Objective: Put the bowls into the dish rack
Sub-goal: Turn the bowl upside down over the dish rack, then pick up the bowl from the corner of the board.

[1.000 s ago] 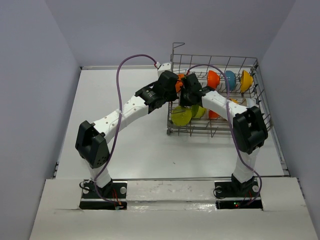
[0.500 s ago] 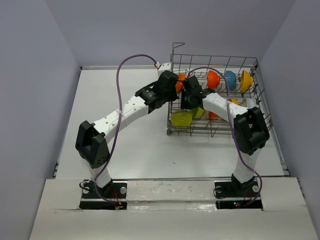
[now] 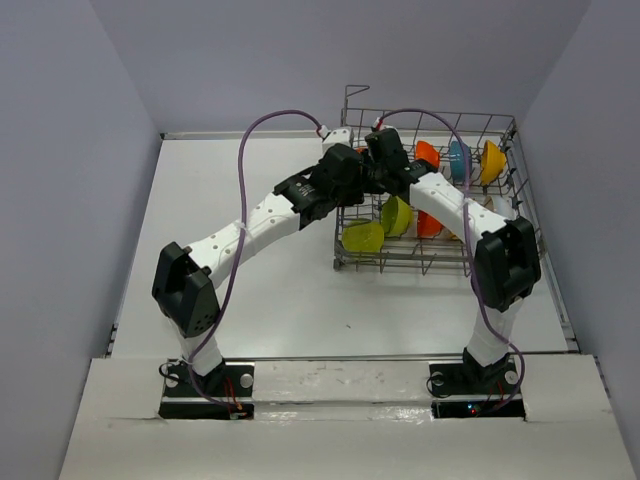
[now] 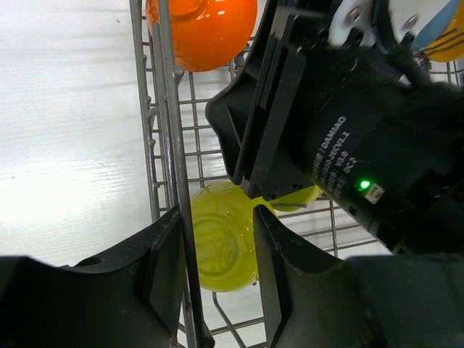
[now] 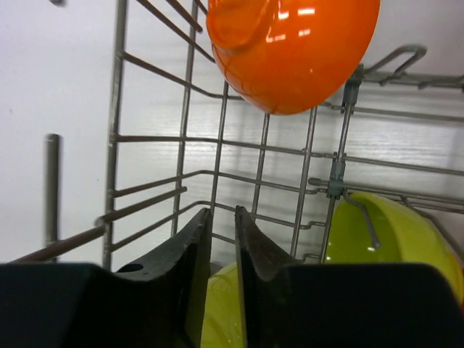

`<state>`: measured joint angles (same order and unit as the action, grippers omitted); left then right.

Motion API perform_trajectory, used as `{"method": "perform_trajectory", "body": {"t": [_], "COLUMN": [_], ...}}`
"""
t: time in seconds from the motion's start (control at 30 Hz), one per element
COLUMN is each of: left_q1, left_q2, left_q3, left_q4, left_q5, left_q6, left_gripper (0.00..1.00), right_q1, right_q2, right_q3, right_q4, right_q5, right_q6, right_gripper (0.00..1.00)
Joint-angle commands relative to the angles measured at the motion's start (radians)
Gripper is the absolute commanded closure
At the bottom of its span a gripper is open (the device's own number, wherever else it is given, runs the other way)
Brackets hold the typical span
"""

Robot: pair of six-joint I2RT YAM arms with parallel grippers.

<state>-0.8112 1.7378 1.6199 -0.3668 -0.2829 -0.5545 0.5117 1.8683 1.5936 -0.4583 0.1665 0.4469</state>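
The grey wire dish rack point(image 3: 525, 205) stands at the back right with several bowls in it: two lime green point(image 3: 362, 237) point(image 3: 396, 215), one red-orange point(image 3: 428, 224), and orange point(image 3: 427, 155), blue point(image 3: 460, 158) and yellow-orange point(image 3: 491, 160) along the back. My left gripper point(image 4: 216, 226) is open astride the rack's left wall wire point(image 4: 177, 145), gripping nothing, above a lime bowl point(image 4: 221, 246). My right gripper point(image 5: 222, 216) hangs inside the rack near the back left corner, jaws a narrow gap apart and empty. An orange bowl point(image 5: 290, 51) lies beyond it and lime bowls point(image 5: 395, 239) below.
The right arm's black wrist body point(image 4: 341, 123) hangs close beside my left gripper over the rack. Tall grid sides and upright tines point(image 5: 341, 145) surround both grippers. White table point(image 3: 240, 190) stretches left of the rack, with grey walls around it.
Both grippers have opened. My right gripper has risen and moved toward the rack's back, away from the lime bowl, which now stands on edge. The left gripper shifted slightly right.
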Motion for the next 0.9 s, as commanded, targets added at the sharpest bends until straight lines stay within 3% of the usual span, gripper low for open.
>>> {"method": "perform_trajectory", "body": {"t": [0.0, 0.03, 0.17, 0.3, 0.4, 0.53, 0.6, 0.73, 0.87], "left_q1": [-0.011, -0.011, -0.011, -0.002, 0.018, 0.073, 0.14, 0.245, 0.27], "left_q2": [-0.067, -0.073, -0.107, -0.158, -0.228, -0.393, -0.484, -0.722, -0.831], "left_q3": [0.087, 0.103, 0.118, 0.126, 0.124, 0.028, -0.071, -0.182, -0.193], "left_q4": [-0.006, -0.012, -0.011, -0.014, -0.052, -0.067, -0.054, -0.066, -0.159], "left_q5": [-0.03, -0.038, -0.093, -0.186, -0.269, -0.331, -0.32, -0.302, -0.34], "left_q6": [0.037, 0.047, 0.064, 0.084, 0.068, 0.036, 0.021, 0.022, 0.005], "left_gripper": [0.5, 0.47, 0.38, 0.35, 0.34, 0.34, 0.33, 0.33, 0.33], "right_q1": [0.001, 0.001, 0.001, 0.001, 0.001, 0.001, 0.001, 0.126, 0.329], "right_q2": [-0.066, -0.072, -0.112, -0.167, -0.216, -0.317, -0.365, -0.405, -0.316], "right_q3": [0.092, 0.095, 0.095, 0.092, 0.094, 0.095, 0.088, 0.11, 0.129], "right_q4": [-0.005, -0.003, -0.002, 0.003, 0.001, -0.011, -0.014, -0.04, -0.034], "right_q5": [0.057, 0.071, 0.131, 0.168, 0.186, 0.127, 0.065, -0.009, -0.004], "right_q6": [-0.007, -0.005, -0.002, -0.004, -0.01, -0.022, -0.019, -0.042, -0.056], "right_gripper": [0.69, 0.63, 0.6, 0.59, 0.53, 0.39, 0.39, 0.38, 0.38]}}
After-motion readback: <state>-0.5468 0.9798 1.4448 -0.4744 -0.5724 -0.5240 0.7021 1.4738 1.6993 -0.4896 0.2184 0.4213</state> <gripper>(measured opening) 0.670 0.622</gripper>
